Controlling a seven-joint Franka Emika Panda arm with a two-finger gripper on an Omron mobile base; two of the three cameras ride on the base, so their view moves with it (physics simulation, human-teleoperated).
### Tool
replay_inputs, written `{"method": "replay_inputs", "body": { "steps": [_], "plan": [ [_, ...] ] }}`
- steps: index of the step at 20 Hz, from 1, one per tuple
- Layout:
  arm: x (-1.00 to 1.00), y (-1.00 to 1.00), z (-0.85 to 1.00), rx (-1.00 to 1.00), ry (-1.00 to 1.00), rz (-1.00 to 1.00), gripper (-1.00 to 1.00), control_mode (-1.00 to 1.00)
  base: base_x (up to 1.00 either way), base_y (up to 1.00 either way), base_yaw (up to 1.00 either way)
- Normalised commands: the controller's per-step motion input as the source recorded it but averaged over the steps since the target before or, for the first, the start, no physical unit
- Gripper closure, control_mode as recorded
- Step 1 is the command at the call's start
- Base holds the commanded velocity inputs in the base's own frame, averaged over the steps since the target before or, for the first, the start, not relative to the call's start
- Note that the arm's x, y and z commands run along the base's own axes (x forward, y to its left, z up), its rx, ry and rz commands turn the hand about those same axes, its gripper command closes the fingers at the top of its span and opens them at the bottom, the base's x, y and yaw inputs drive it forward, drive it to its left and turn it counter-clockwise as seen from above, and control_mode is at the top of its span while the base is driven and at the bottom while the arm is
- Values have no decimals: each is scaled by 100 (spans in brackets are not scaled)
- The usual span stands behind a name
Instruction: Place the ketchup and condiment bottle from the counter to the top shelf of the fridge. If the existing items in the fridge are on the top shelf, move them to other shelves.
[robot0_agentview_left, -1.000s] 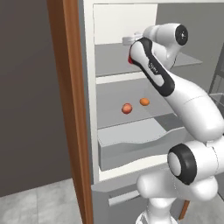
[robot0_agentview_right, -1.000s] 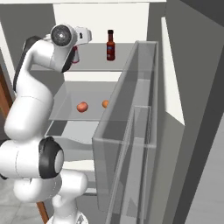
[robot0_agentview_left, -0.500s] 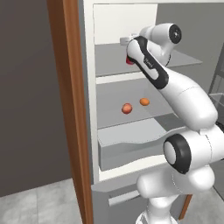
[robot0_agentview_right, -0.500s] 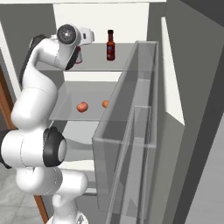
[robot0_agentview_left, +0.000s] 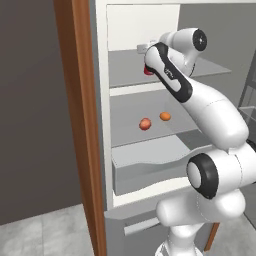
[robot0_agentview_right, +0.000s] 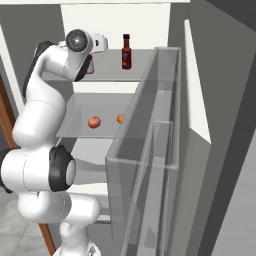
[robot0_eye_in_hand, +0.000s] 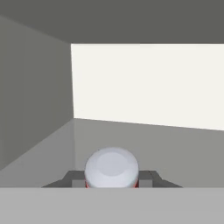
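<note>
The ketchup (robot0_eye_in_hand: 112, 168) shows its white cap up close between my two dark fingertips, and a strip of its red body (robot0_agentview_left: 148, 71) peeks out under my hand. My gripper (robot0_agentview_left: 146, 61) is shut on the ketchup just above the left part of the top shelf (robot0_agentview_left: 125, 65) inside the fridge (robot0_agentview_left: 102, 100). The condiment bottle (robot0_agentview_right: 126, 52) stands upright on the same top shelf (robot0_agentview_right: 107, 75), to the right of my gripper (robot0_agentview_right: 93, 56) and apart from it. The pinkish-red fruit (robot0_agentview_left: 145, 124) and the orange fruit (robot0_agentview_left: 165, 116) lie on the shelf below.
The brown cabinet edge (robot0_agentview_left: 75, 125) borders the fridge opening on the left. The open door's clear racks (robot0_agentview_right: 150, 145) stand close on the right. A grey drawer (robot0_agentview_left: 150, 170) sits under the fruit shelf. The fridge's back wall (robot0_eye_in_hand: 148, 83) is ahead of my hand.
My arm has reached a little further into the fridge with the ketchup in its grip. The condiment bottle and both fruits have stayed put.
</note>
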Motion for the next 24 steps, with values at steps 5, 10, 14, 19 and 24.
{"method": "replay_inputs", "body": {
  "steps": [5,10,14,19,24],
  "plan": [
    [8,0,-10,-1,0,0,100,-100,0,0,0],
    [10,3,0,0,0,0,-100,-100,0,0,0],
    [0,0,0,0,0,0,-100,-100,0,0,0],
    [0,0,0,0,0,0,-100,-100,0,0,0],
    [-9,0,0,0,0,0,-100,-100,0,0,0]
  ]
}}
